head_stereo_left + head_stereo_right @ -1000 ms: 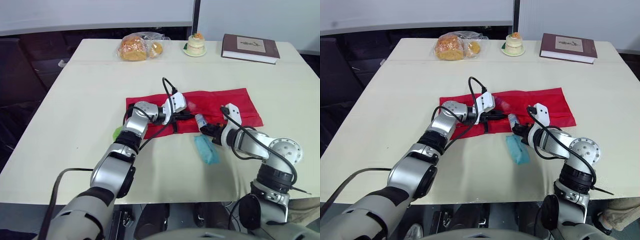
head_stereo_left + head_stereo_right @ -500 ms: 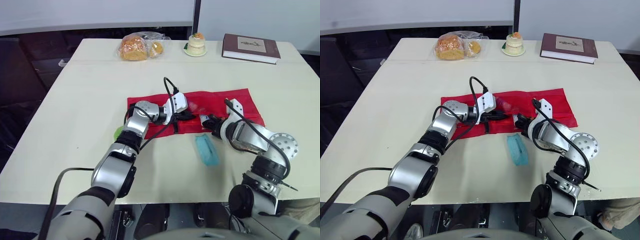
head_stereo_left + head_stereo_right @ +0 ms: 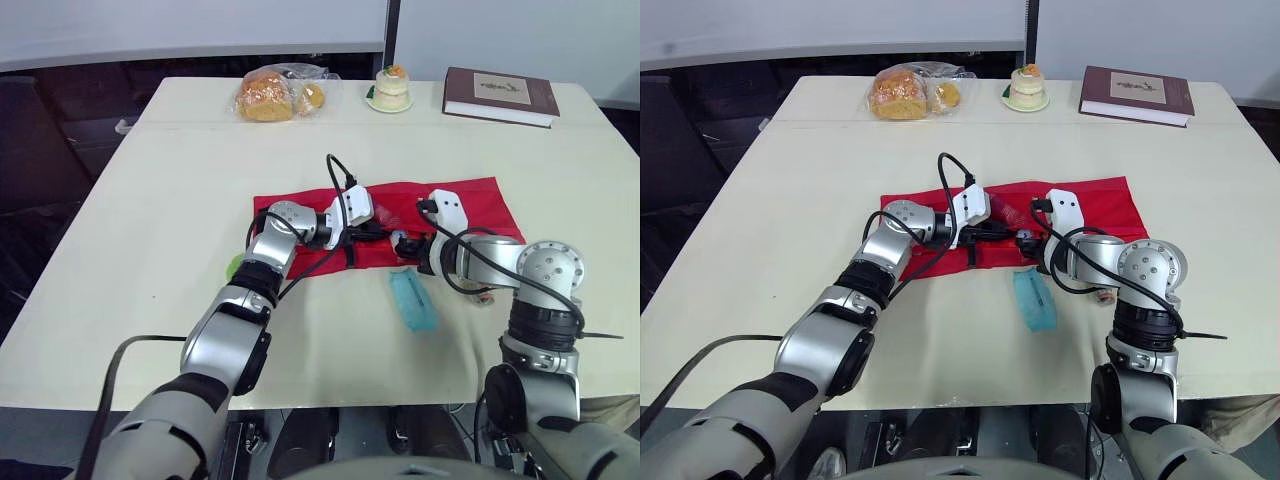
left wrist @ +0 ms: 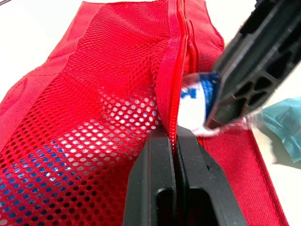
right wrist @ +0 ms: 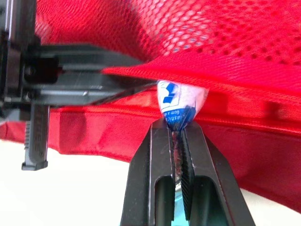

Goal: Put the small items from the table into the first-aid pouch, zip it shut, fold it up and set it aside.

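Note:
The red mesh first-aid pouch (image 3: 470, 205) lies flat at the middle of the table. My left gripper (image 4: 172, 141) is shut on the pouch's upper zipper edge (image 4: 175, 101), lifting it so the mouth gapes. My right gripper (image 5: 176, 129) is shut on a small white and blue packet (image 5: 181, 101), whose tip sits in the pouch mouth just under the lifted edge. In the left eye view the two grippers meet at the pouch's front edge (image 3: 395, 238). A teal packet (image 3: 412, 300) lies on the table just in front of the pouch.
A small green item (image 3: 234, 266) lies by my left forearm. At the far edge stand a bag of bread (image 3: 270, 95), a small cake on a plate (image 3: 391, 88) and a brown book (image 3: 500, 95).
My right gripper has moved the white and blue packet slightly at the pouch's front edge, its wrist turning. The left gripper has kept its hold on the zipper edge.

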{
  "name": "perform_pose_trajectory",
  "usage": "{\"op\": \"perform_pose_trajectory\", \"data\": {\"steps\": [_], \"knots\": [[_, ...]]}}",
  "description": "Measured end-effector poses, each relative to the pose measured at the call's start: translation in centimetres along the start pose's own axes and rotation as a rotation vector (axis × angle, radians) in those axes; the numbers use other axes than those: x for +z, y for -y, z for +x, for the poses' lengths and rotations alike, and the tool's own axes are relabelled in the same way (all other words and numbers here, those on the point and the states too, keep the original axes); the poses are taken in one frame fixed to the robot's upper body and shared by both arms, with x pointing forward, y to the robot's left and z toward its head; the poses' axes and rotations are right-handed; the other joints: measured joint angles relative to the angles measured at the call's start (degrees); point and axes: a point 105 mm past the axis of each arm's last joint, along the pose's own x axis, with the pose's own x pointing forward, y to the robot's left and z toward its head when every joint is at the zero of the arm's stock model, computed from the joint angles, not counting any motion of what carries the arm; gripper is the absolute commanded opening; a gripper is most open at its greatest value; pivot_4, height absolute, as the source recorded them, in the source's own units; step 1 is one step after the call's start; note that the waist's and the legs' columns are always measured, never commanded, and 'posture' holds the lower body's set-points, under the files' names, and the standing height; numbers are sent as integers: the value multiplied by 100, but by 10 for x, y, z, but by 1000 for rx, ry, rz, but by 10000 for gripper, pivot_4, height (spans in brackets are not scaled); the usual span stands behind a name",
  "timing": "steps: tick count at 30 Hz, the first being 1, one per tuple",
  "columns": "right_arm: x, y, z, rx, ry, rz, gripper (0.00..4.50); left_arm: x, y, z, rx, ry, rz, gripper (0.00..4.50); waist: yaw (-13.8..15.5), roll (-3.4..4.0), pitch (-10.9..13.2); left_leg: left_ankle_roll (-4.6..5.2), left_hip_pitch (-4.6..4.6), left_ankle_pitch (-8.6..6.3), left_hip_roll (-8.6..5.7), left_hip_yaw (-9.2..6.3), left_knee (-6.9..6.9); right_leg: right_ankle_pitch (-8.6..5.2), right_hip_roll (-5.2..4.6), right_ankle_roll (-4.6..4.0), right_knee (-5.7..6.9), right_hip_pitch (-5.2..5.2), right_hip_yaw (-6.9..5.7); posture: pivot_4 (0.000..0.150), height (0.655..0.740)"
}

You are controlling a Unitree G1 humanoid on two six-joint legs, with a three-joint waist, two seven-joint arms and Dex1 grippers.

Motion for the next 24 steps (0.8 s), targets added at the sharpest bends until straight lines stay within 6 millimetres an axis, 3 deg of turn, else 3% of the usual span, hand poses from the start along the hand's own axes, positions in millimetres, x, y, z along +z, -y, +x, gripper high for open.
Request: {"op": "perform_pose_trajectory", "data": {"steps": [13, 24], "knots": [[-4, -4, 2, 8, 1, -42, 102, 0, -1, -2, 2, -3, 2, 0, 0, 0, 0, 0, 0, 0, 1, -2, 0, 0, 1, 0, 0, 0, -2, 1500, 7289], [15, -3, 18, -21, 89, 118, 102, 1, 2, -3, -29, 0, 22, 0, -9, 1, 0, -1, 3, 1, 2, -1, -1, 0, 3, -1, 1, -1, -1, 1500, 7289]]}}
